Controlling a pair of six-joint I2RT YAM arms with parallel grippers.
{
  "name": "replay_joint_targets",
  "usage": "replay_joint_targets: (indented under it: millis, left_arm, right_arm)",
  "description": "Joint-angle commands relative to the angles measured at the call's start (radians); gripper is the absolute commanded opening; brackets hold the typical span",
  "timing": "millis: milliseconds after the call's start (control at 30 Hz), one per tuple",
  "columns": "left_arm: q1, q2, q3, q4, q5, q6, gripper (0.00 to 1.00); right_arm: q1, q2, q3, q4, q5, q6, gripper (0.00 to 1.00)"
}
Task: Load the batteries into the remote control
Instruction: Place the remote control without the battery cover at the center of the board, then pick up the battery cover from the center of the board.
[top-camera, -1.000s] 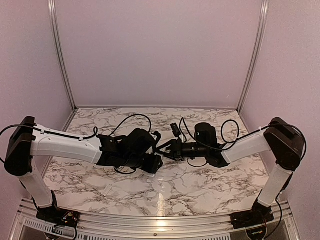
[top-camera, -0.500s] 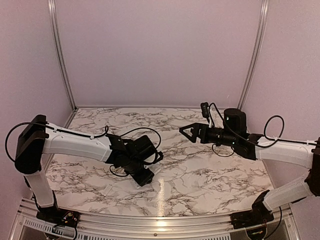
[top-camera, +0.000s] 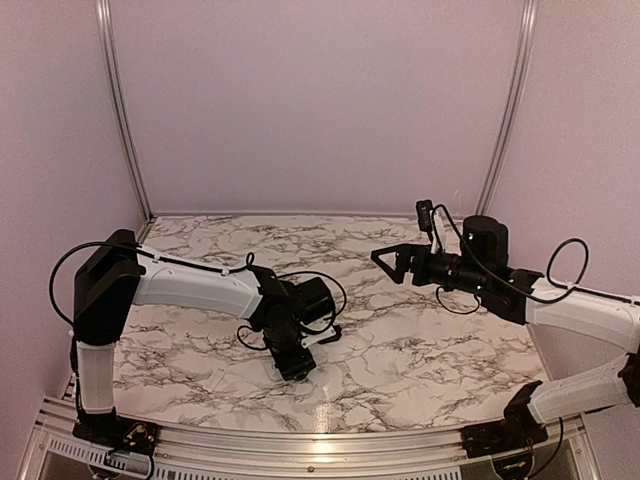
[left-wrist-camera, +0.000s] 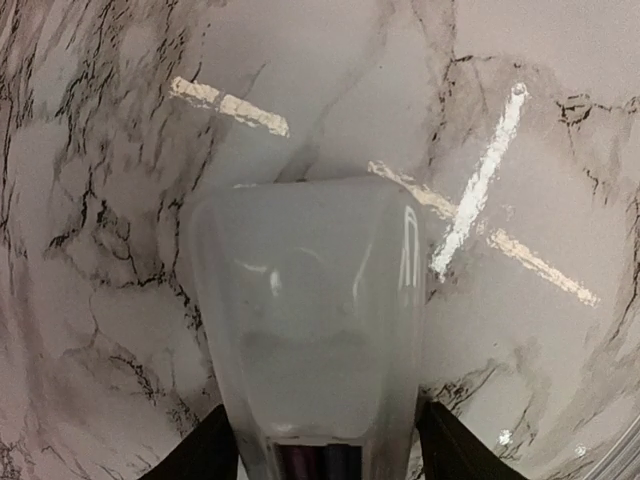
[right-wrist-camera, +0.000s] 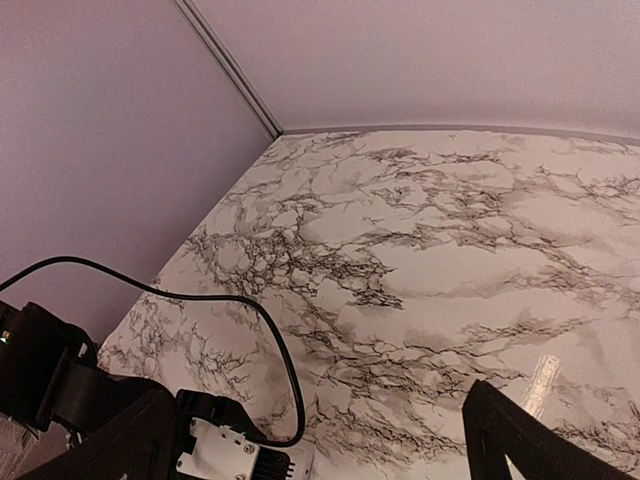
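Top external view: left pincer (top-camera: 298, 362) in the lower centre of the frame, pointed down at the marbled table (top-camera: 420, 340); right pincer (top-camera: 386, 262) right of centre, raised above the table, its jaws spread open and holding nothing; the two pincers well apart. Left wrist view: remote control (left-wrist-camera: 305, 320), a pale blurred body, fills the centre of the frame, between the left pincer's two dark fingers (left-wrist-camera: 200, 455) at the bottom edge; whether it touches the table cannot be told. Right wrist view: right pincer's fingers (right-wrist-camera: 505, 435) wide apart at the bottom corners; marbled table beyond.
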Motion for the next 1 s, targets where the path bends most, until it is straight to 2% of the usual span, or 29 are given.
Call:
replay_joint_targets:
  millis: [0,233,400,533,667,833,967]
  left_arm:
    - [0.0,0.03,0.028,-0.072,0.023,0.054,0.7]
    - [0.01,-0.031,0.018,-0.044,-0.049,0.023,0.82]
    - [0.059,-0.245,-0.124,0.062,-0.093,-0.134,0.81]
    - [0.108,-0.436,-0.284,0.056,-0.131,-0.316,0.72]
    - [0.141,-0.544,-0.45,0.01,-0.138,-0.476,0.6]
    - [0.181,-0.558,-0.54,-0.042,-0.107,-0.559,0.44]
    - [0.203,-0.508,-0.513,-0.067,-0.118,-0.548,0.37]
  right_arm:
    - [-0.01,-0.028,-0.007,0.007,-0.021,-0.018,0.99]
    - [-0.01,-0.008,-0.018,0.046,-0.053,-0.028,0.99]
    - [-0.01,0.053,-0.007,0.081,-0.134,-0.047,0.99]
    - [-0.01,0.105,0.021,0.085,-0.194,-0.057,0.99]
    - [-0.01,0.134,0.015,0.142,-0.254,-0.034,0.99]
    - [-0.01,0.179,0.017,0.194,-0.313,-0.007,0.96]
    - [-0.01,0.205,0.026,0.204,-0.34,0.003,0.94]
